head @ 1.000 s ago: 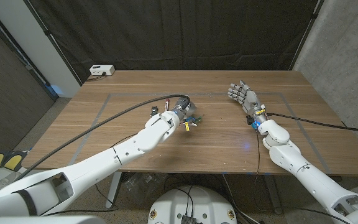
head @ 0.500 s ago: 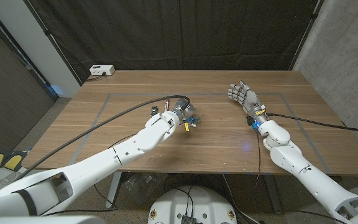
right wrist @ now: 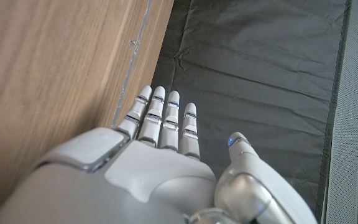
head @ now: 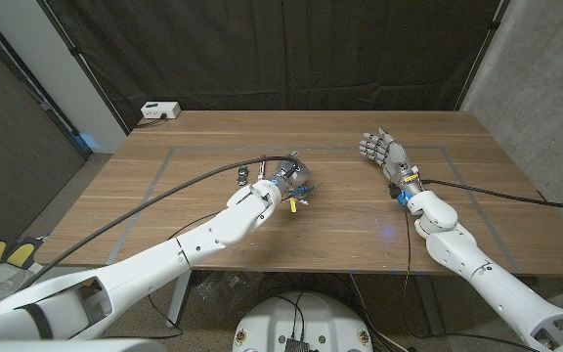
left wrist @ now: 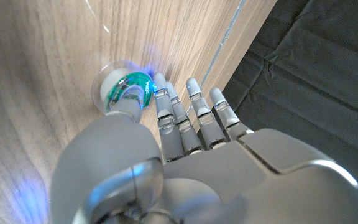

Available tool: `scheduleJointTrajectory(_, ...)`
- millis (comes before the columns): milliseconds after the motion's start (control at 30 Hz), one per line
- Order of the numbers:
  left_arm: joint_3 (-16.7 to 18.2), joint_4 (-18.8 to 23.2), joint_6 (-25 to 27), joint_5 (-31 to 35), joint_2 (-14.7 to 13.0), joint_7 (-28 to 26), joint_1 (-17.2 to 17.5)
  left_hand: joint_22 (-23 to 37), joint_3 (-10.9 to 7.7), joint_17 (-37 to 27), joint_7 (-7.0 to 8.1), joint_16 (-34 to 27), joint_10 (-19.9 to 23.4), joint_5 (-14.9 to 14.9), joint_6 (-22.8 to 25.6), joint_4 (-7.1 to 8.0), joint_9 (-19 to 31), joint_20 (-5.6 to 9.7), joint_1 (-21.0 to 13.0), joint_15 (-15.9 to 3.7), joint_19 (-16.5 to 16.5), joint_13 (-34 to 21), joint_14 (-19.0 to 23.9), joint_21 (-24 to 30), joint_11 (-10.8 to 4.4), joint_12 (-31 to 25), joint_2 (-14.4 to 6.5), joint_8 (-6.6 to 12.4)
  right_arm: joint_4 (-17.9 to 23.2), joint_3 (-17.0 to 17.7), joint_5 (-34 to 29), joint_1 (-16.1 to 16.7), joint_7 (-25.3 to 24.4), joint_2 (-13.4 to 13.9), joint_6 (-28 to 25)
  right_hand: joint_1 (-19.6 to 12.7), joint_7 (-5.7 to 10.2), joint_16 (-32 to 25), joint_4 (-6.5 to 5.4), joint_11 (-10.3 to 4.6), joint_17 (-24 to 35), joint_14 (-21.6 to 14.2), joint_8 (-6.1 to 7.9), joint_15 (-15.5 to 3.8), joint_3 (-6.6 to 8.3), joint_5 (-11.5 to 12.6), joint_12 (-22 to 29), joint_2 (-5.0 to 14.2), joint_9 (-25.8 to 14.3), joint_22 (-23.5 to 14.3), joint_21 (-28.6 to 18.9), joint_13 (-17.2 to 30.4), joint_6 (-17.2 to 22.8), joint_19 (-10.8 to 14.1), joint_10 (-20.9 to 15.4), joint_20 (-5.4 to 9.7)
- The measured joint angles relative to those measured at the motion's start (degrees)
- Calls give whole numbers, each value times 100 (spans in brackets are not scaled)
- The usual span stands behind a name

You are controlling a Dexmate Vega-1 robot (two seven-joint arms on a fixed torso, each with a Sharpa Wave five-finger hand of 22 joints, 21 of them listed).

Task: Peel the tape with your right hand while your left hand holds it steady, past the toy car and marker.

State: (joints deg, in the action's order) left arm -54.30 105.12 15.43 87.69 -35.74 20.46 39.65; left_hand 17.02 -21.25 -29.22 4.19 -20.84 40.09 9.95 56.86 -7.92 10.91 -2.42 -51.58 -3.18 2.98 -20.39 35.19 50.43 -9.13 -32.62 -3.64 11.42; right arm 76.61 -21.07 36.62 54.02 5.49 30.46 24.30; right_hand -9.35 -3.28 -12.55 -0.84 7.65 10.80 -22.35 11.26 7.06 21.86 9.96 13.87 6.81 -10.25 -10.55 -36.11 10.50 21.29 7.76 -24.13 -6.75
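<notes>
Tape roll [left wrist: 124, 93] against left robot hand [left wrist: 185, 155] fingertips, on table [head: 360, 215].

This looks like a robot lab or test cell. A bare wooden table [head: 213, 147] with taped outlines stands before a black curtain [head: 291, 54] that closes off the back, with a grey concrete wall [head: 545, 88] to one side. Cables [head: 179, 186] trail across the tabletop and a white power strip [head: 158, 111] sits at its far corner.
</notes>
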Motion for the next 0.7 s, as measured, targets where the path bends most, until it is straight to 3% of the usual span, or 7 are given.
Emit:
scheduleJointTrajectory(100,-16,-54,48,44,9,-124,37,288,366,-771,47,-813,237,59,87,1,4,-21,-123,-36,181,-174,378,462,51,-292,69,42,26,1,-18,17,-22,8,1,2,-21,0,-13,0,0,0,0,0,-13,0,0,-2,0,0,0,0,22,0,0,0)
scheduleJointTrajectory(200,-47,-112,99,98,24,-220,69,693,715,-1704,-27,-1777,563,70,406,2,-4,62,-328,-77,409,-176,669,1111,97,-294,91,11,54,2,-29,25,-38,18,0,23,1,0,-13,0,0,-30,0,-29,-13,0,0,-23,0,0,0,0,44,0,0,0)
scheduleJointTrajectory(300,-84,-187,162,182,44,-293,95,876,848,-1902,-30,-2146,643,69,485,12,-22,161,-423,-154,730,-178,950,1572,114,-299,44,-27,68,2,-36,26,-45,25,-11,23,1,0,-13,0,-1,-29,0,-29,-13,0,0,-23,0,0,0,0,44,0,0,0)
scheduleJointTrajectory(400,-118,-265,224,258,71,-341,115,962,867,-1398,-175,-1788,582,67,340,36,-26,329,-461,-206,935,-153,1165,2022,53,-250,7,-50,77,0,-45,24,-49,26,-28,23,1,0,-13,26,0,-52,0,-7,-13,0,0,-23,0,0,0,0,43,20,-27,-20)
scheduleJointTrajectory(533,-134,-350,314,288,111,-357,138,806,835,77,-197,-432,536,70,27,162,-41,467,-456,-233,1220,673,1048,2594,7,782,10,-44,79,-15,-58,3,-54,26,-49,45,1,0,-13,30,-1,-92,0,-30,-12,0,0,0,0,1,0,0,43,22,-30,-22)
scheduleJointTrajectory(600,-134,-383,314,288,136,-357,139,420,768,634,-198,85,492,69,-123,228,-11,478,-365,-173,1354,869,852,2460,50,1145,98,-36,79,-15,-69,3,-66,26,-56,45,20,0,-31,7,-1,-97,0,-34,6,0,0,-1,0,1,0,0,63,62,-55,-19)
scheduleJointTrajectory(700,-134,-438,420,193,178,-258,147,-271,602,1250,-198,471,426,44,-359,393,-4,476,-221,-148,1684,967,875,1978,124,1520,-29,-46,87,-20,-80,-2,-89,26,-67,68,20,0,-38,0,-1,-124,0,-61,10,0,0,-24,0,1,0,0,63,71,-62,-10)
